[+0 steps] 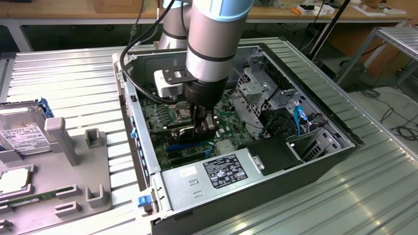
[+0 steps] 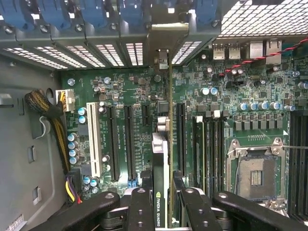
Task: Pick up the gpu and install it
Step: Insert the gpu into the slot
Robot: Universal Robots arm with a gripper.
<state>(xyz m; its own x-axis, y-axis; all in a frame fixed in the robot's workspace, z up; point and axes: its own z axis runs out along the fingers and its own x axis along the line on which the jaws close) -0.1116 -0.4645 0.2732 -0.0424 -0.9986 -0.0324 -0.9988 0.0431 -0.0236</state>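
The computer case (image 1: 274, 196) lay open on the ribbed metal tabletop (image 1: 78, 73), and the arm reached down into it over the motherboard (image 2: 120, 91). The gripper (image 2: 166, 199) was clamped on the gpu (image 2: 160, 149), one finger pressed on each face of the card.

The gpu stood on edge above the motherboard, its faces upright to the board. Its long axis ran parallel to the motherboard's expansion slots. The bracket end (image 2: 166, 41) pointed at the motherboard's rear edge, where it met the row of vented slot covers (image 2: 84, 53) under blue clips (image 2: 96, 12). Whether the card's lower edge touched a slot I could not tell.

On the motherboard, a long black slot (image 2: 180, 139) lay just beside the card on one side, with the memory slots (image 2: 211, 144) and the CPU socket (image 2: 255, 175) further out. On the other side lay two more black slots (image 2: 120, 142) and a white slot (image 2: 94, 139). A yellow-and-black cable bundle (image 2: 50, 113) hung just off the motherboard's edge past the white slot, apart from the card.

In the exterior view the power supply (image 1: 216, 174) sat at the motherboard's near end and a metal drive cage (image 1: 251, 90) beside it, on the exterior view's right. A grey fixture (image 1: 65, 147) holding a hard drive (image 1: 19, 132) lay well apart from the motherboard, outside the case.
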